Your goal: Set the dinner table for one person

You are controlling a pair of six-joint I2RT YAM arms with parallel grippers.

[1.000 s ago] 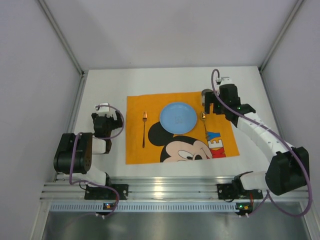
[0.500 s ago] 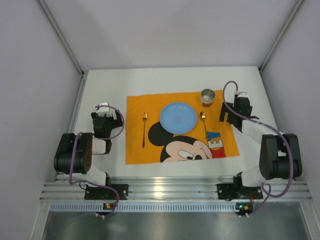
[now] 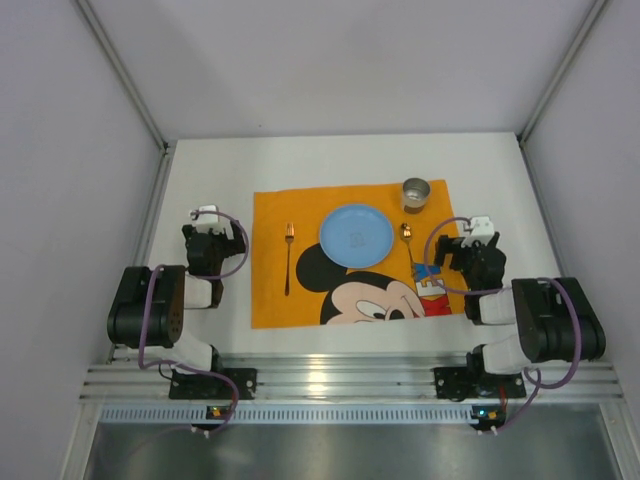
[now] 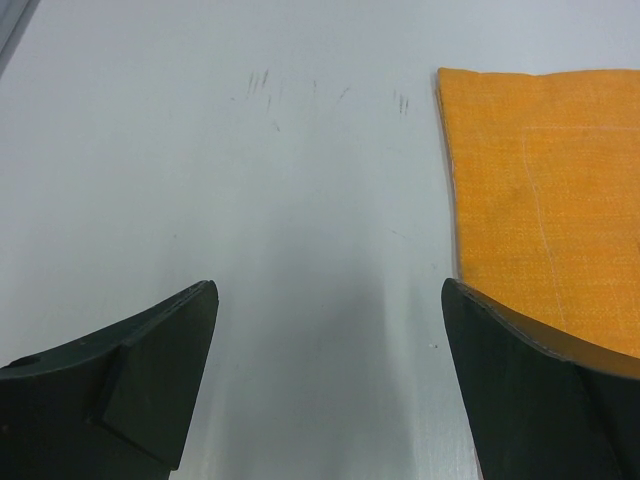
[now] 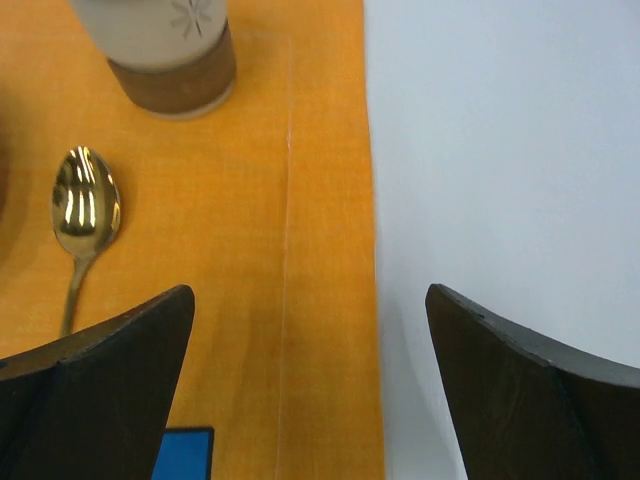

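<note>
seemingly finished: both my hands hang wide open and empty over the table (image 3: 210,180), which fills the booth floor from the ribbed rail (image 3: 330,385) at its near edge to the far wall. my left hand (image 4: 327,300) hovers just off the left border of the orange mat (image 3: 275,300); my right hand (image 5: 308,295) straddles the mat's right border, toward the table's right edge. on the mat sit fork (image 3: 289,258), blue plate (image 3: 356,236), spoon (image 5: 86,210) and cup (image 3: 416,193). the risk, as i judge it: a low sweep by my right hand, or its purple cable (image 3: 429,258), could catch the cloth, dragging the spoon or tipping the cup. the table is matte white, faintly scuffed; plain pale walls (image 3: 330,70) enclose three sides.
</note>
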